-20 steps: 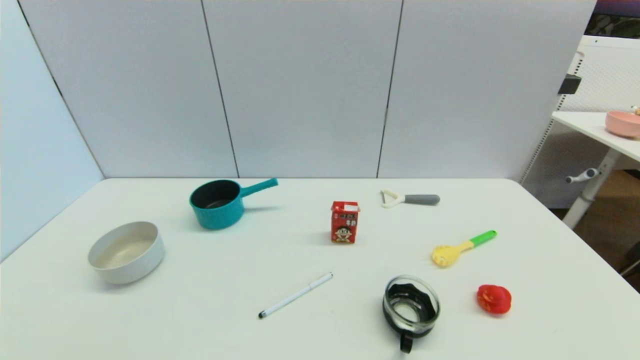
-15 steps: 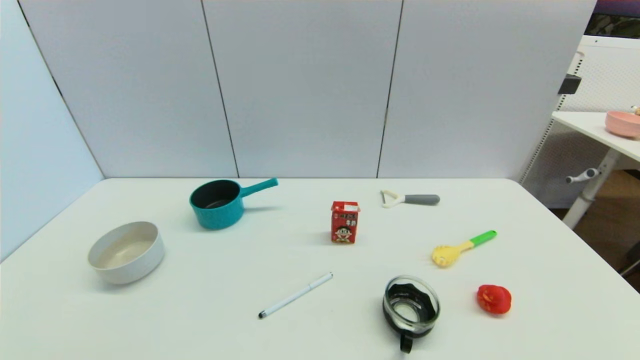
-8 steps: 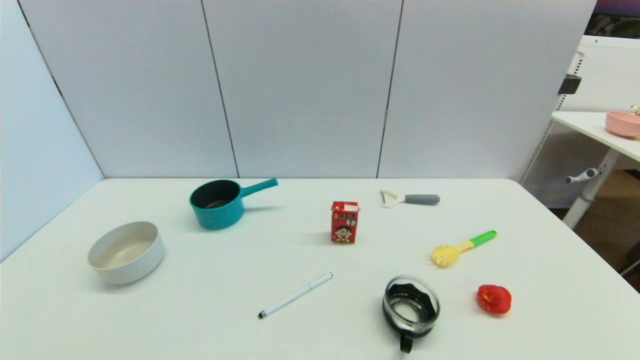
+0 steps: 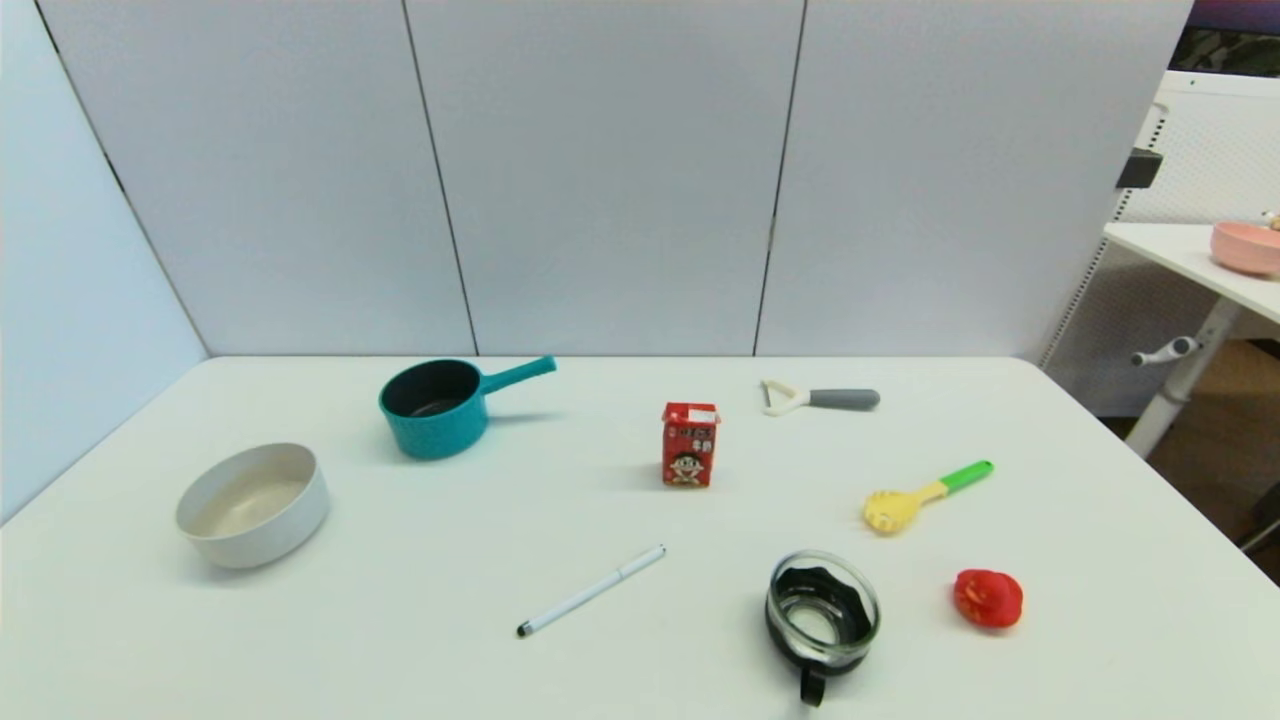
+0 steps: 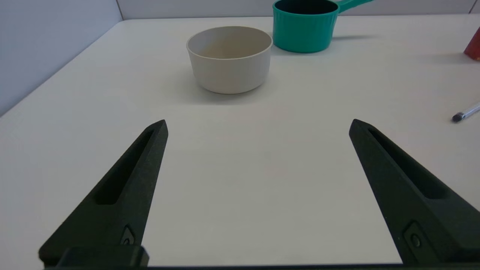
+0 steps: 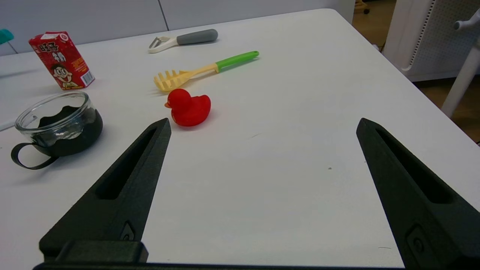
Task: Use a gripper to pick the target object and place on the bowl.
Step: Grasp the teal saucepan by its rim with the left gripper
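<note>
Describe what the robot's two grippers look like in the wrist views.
Left gripper and right gripper match: each has two matte black, wedge-shaped jaws tapering to points, a long recessed slot along each jaw, a small screw near the base. No cables, labels or arm links show.

left gripper: two matte black tapered fingers, each showing a long recessed slot and a small round screw near the base, above a black crossbar. right gripper: showing the same black fingers, slots, screws and crossbar.
</note>
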You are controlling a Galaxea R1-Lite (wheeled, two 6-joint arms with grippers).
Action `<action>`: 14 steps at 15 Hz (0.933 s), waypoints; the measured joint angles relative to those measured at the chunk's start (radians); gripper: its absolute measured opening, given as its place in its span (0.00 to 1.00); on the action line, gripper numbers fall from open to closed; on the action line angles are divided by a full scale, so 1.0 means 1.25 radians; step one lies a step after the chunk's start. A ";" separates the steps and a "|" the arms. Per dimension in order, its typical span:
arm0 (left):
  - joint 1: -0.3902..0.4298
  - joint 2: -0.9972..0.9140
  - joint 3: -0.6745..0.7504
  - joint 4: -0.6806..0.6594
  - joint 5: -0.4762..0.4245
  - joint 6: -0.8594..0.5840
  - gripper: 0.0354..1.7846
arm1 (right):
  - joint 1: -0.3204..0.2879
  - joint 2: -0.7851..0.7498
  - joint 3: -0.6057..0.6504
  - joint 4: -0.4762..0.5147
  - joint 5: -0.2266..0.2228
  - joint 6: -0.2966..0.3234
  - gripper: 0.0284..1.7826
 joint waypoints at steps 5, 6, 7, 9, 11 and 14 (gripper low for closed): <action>0.000 0.060 -0.039 -0.002 -0.009 0.031 0.96 | 0.000 0.000 0.000 0.000 0.000 0.000 0.96; 0.000 0.094 -0.068 0.000 -0.010 0.032 0.96 | 0.000 0.000 0.000 0.000 0.000 0.000 0.96; 0.000 0.138 -0.108 0.000 -0.010 0.034 0.96 | 0.000 0.000 0.000 0.000 0.000 0.000 0.96; 0.000 0.243 -0.207 0.000 -0.010 0.035 0.96 | 0.000 0.000 0.000 0.000 0.000 0.000 0.96; 0.000 0.356 -0.305 0.000 -0.009 0.035 0.96 | 0.000 0.000 0.000 0.000 0.000 0.000 0.96; -0.003 0.553 -0.520 0.000 -0.010 0.036 0.96 | 0.000 0.000 0.000 0.000 0.000 0.000 0.96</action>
